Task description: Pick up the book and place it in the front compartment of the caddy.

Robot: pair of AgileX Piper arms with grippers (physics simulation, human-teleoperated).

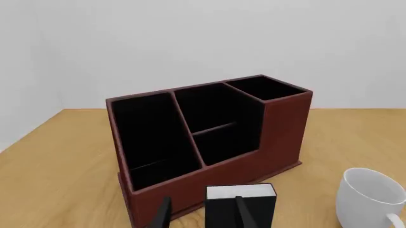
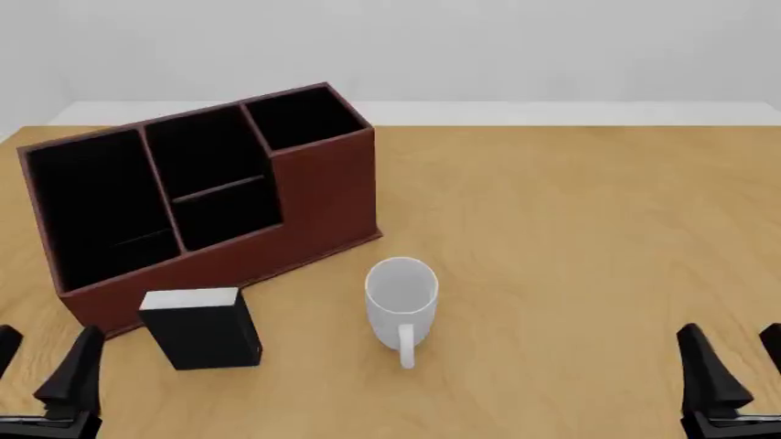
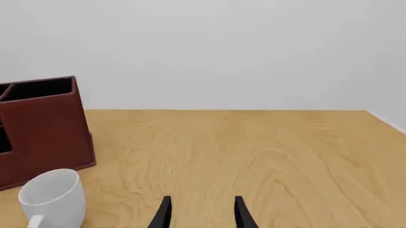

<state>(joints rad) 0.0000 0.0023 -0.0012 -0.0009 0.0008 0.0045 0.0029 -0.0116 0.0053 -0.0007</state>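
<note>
The book stands upright on the wooden table, black cover facing this side and its white page edge turned up, just in front of the caddy at the low front wall's left end — whether the two touch is hard to say from here. The caddy is a reddish-brown box with a black interior, set at a slant across the left part of the table, its tall narrow compartment at the far right end and the wider ones stepping down toward the front. A white mug sits to the right of the book, handle pointing toward the arms, apart from both book and caddy. The left gripper waits at the near left corner with its fingers spread and nothing between them; in its own camera the book shows just beyond the fingertips, off to the right, behind the right finger. The right gripper sits at the near right corner — fingers parted too, holding nothing, with bare table ahead of it.
</note>
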